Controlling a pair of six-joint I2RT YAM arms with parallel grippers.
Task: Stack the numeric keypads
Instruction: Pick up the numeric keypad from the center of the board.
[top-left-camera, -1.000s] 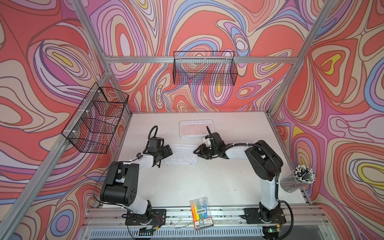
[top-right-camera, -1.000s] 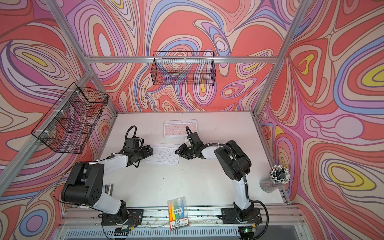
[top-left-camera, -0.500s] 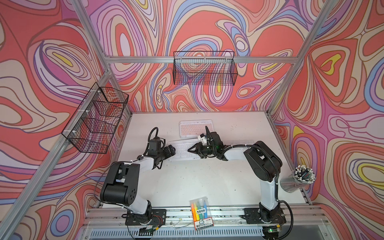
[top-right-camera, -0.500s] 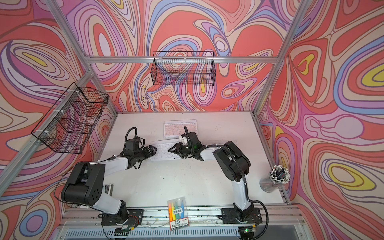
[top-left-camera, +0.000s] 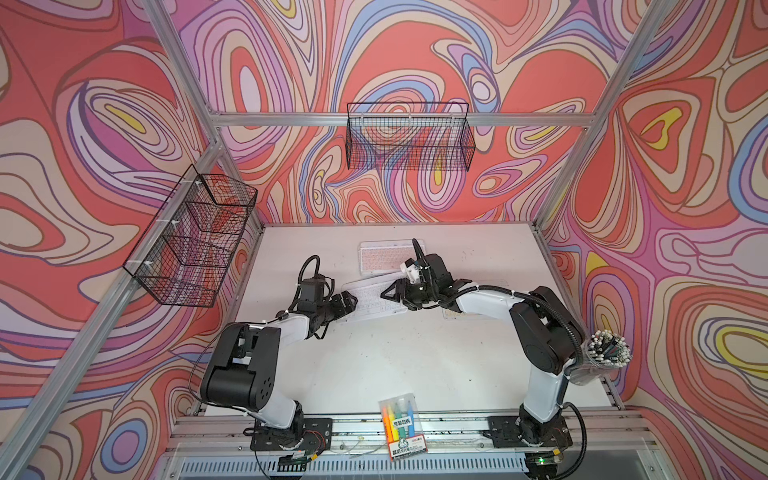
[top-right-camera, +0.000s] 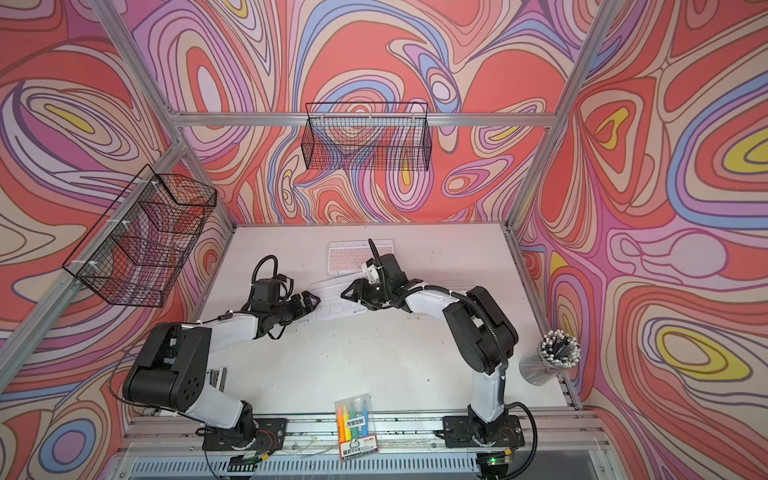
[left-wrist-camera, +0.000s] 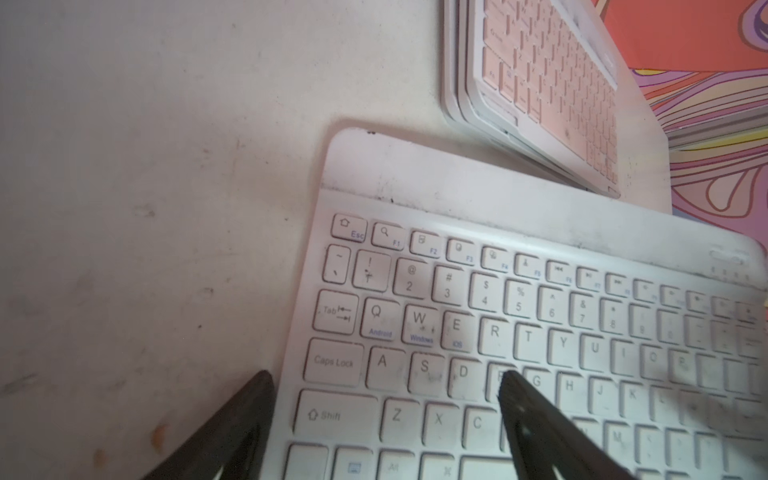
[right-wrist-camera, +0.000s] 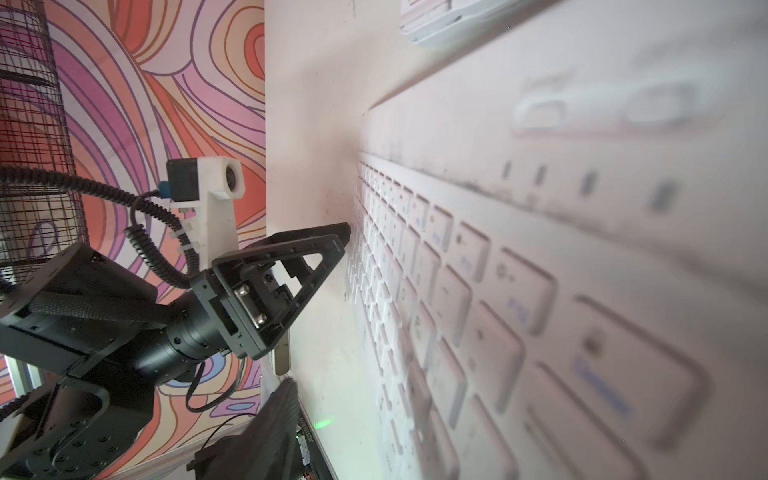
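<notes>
The left jaws stand wide at one end of the white keypad (left-wrist-camera: 540, 324), one finger (left-wrist-camera: 536, 424) over its keys, the other off its edge. The right jaws sit at its other end; they are about half open. The keypad lies mid-way across the surface (top-left-camera: 395, 365), just beside a pink-topped stack (top-left-camera: 384, 257).

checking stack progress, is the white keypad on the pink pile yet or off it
Off it: the white keypad sits mostly over bare table beside the pink-topped pile. Cannot tell if it is lifted.
</notes>
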